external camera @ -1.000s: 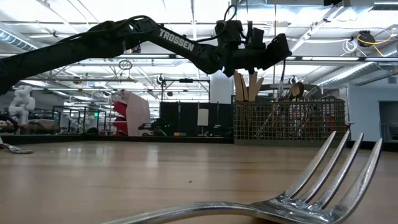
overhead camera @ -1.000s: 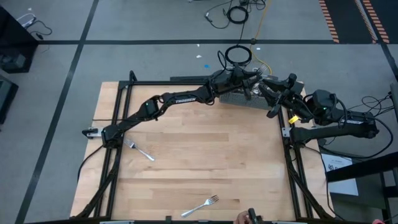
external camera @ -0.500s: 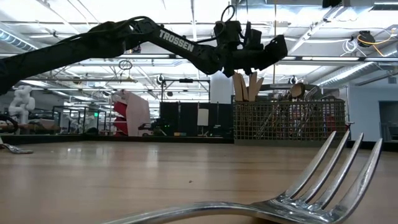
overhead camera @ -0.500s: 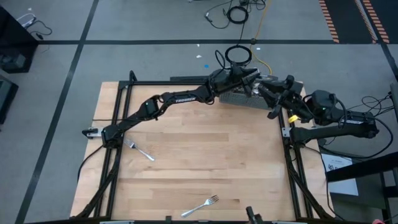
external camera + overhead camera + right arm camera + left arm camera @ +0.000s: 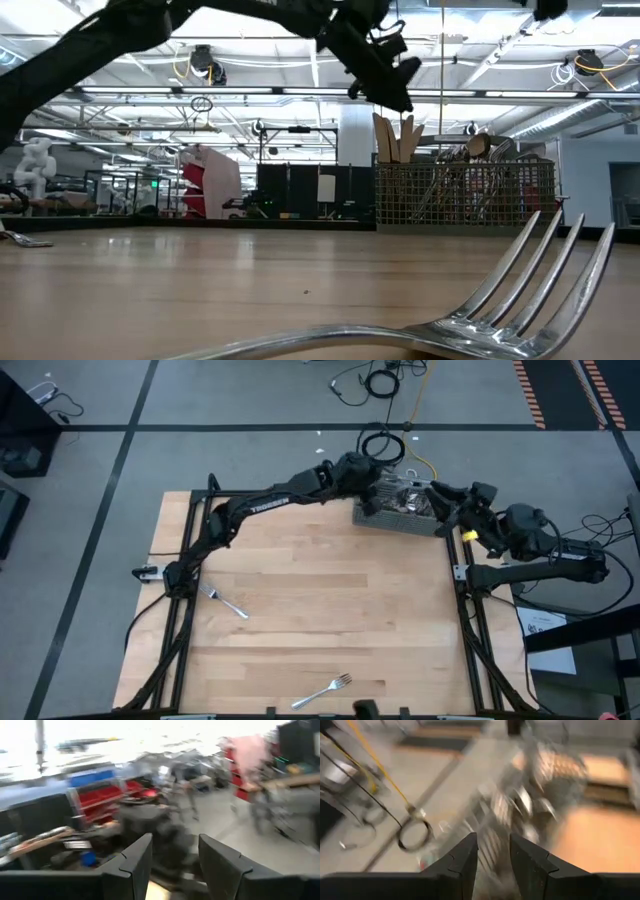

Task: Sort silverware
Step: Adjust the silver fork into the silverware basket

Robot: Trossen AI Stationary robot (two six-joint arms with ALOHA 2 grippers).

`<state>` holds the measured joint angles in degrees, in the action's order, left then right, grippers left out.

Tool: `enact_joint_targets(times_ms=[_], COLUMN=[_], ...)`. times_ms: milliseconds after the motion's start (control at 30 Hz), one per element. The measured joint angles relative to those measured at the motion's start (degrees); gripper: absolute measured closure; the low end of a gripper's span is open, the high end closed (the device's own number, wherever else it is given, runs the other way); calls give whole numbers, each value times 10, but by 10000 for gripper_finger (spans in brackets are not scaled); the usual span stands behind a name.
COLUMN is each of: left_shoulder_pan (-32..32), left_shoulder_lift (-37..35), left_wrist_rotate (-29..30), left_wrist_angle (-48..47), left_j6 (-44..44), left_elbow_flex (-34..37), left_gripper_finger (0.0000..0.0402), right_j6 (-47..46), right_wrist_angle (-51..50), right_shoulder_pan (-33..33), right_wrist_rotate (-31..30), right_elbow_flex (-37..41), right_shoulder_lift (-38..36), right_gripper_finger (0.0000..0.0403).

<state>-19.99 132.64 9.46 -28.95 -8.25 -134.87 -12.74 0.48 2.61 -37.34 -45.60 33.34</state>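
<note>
I have the left gripper (image 5: 372,478) raised beside the grey mesh caddy (image 5: 400,515) at the counter's (image 5: 330,610) far right corner. Its fingers (image 5: 462,862) stand slightly apart, holding nothing, so I judge it free for the next pickup. The right gripper (image 5: 440,495) hovers over the caddy's right end, fingers (image 5: 132,860) apart and empty. Two forks wait loose: one (image 5: 222,600) near the left edge, another (image 5: 325,690) at the near edge. The left arm reads "TROSSEN".

overhead and table-level views share the caddy (image 5: 402,512); wrist cameras face past their fingers.
</note>
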Motion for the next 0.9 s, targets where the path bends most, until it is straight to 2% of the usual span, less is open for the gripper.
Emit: enact_joint_targets(times_ms=[67, 167, 267, 367, 600, 733, 900], left_shoulder_pan=[2, -1, -16, -39, -98, -112, -120], left_shoulder_lift=[-16, -46, -75, -122, -223, -263, -275], left_wrist_rotate=[-21, -67, -127, -173, -182, -188, -187], left_wrist_angle=[-64, -150, -212, -230, -262, -284, -308], left_j6=[-1, 10, 18, 18, 17, 13, 1], left_elbow_flex=[0, -1, 0, 0, -1, -2, -1], left_gripper_finger=[281, 281, 281, 281, 281, 281, 281], right_j6=[-46, -120, -187, -240, -345, -399, -453], right_wrist_angle=[-37, -111, -140, -135, -123, -123, -129], right_shoulder_pan=[8, 35, 72, 113, 215, 252, 272], right_wrist_rotate=[-34, -48, -43, -17, 74, 88, 92], right_elbow_flex=[0, -1, 0, 0, 0, 0, 0], right_shoulder_lift=[9, 38, 81, 127, 216, 254, 291], right_gripper_finger=[254, 263, 274, 283, 285, 286, 286])
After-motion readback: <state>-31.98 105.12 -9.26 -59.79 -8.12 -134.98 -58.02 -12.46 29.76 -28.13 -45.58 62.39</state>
